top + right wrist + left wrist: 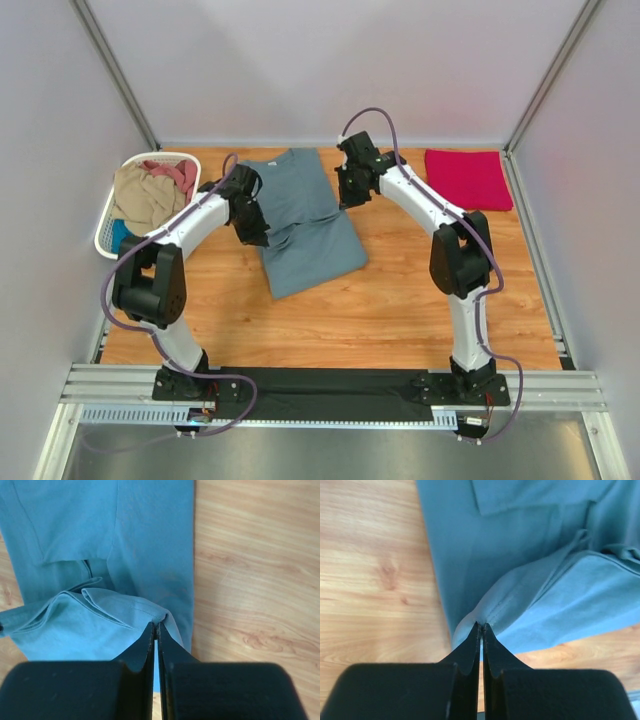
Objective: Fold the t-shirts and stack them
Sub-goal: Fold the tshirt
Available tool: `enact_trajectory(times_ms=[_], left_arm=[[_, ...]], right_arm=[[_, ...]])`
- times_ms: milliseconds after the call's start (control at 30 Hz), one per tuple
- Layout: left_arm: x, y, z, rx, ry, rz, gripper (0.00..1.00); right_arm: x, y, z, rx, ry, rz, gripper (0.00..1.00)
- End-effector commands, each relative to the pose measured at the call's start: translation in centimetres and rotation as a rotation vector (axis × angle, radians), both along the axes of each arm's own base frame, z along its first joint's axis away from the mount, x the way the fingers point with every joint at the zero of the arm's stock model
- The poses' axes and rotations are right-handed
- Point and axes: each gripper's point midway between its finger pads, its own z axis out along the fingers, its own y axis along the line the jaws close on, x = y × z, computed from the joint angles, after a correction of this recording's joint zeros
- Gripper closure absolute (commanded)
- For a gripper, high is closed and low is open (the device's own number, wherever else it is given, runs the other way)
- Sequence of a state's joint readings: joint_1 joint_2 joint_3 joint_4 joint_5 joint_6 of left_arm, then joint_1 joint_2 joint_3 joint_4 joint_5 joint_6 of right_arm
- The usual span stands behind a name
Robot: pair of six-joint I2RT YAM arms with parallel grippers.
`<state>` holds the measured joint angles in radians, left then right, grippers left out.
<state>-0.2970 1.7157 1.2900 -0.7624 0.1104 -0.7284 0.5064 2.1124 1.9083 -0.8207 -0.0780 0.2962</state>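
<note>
Slate grey-blue fabric takes the middle of the wooden table (400, 300): the large grey-blue t-shirt (305, 225) lies lengthwise there, partly folded, with a sleeve turned in and a flap gathered up between the arms. The left gripper (481, 626) is clenched on a hemmed edge of it at the lower centre of its wrist view. The right gripper (156, 625) is pinched just as tight on a doubled edge of the same shirt. At the upper right of the top view the crimson-pink t-shirt (468, 178) lies as a neat folded rectangle, so one shirt looks finished. At the upper left the white basket (103, 232) holds the tan t-shirt (140, 195), the dusty-pink t-shirt (178, 172) and a glimpse of the bright-blue t-shirt (120, 236), all crumpled. The task looks under halfway: one fold is in hand, three shirts wait, and nothing is stacked yet
</note>
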Motion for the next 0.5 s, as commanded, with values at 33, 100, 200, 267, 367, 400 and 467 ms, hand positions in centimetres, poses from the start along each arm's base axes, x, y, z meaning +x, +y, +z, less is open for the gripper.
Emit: enact_trajectory(times_ms=[33,100,200,267,367,400,467], left_arm=[[1.1,1.6,0.0,0.047,0.006,0.024,1.00],[1.7,2.2,-0.1,0.054,0.004,0.052,1.00],[2.4,2.9,-0.5,0.049,0.006,0.083,1.00],[3.2,3.0,-0.8,0.037,0.002,0.088,1.00],[4.3,3.1,-1.1,0.014,-0.007,0.095,1.00],[4.5,3.2,-1.2,-0.001,-0.004,0.098,1.00],[5.4,3.1,-1.1,-0.018,-0.022,0.096,1.00]], right_arm=[[1.1,1.5,1.5,0.053,-0.043,0.087,1.00],[1.7,2.0,1.8,0.074,-0.069,0.092,1.00],[2.7,2.3,2.2,0.078,-0.098,0.086,1.00],[3.7,2.1,2.5,0.078,-0.112,0.073,1.00],[4.5,2.0,1.8,0.085,-0.103,0.065,1.00],[4.9,2.0,1.6,0.090,-0.107,0.074,1.00],[5.3,2.1,1.6,0.090,-0.119,0.080,1.00]])
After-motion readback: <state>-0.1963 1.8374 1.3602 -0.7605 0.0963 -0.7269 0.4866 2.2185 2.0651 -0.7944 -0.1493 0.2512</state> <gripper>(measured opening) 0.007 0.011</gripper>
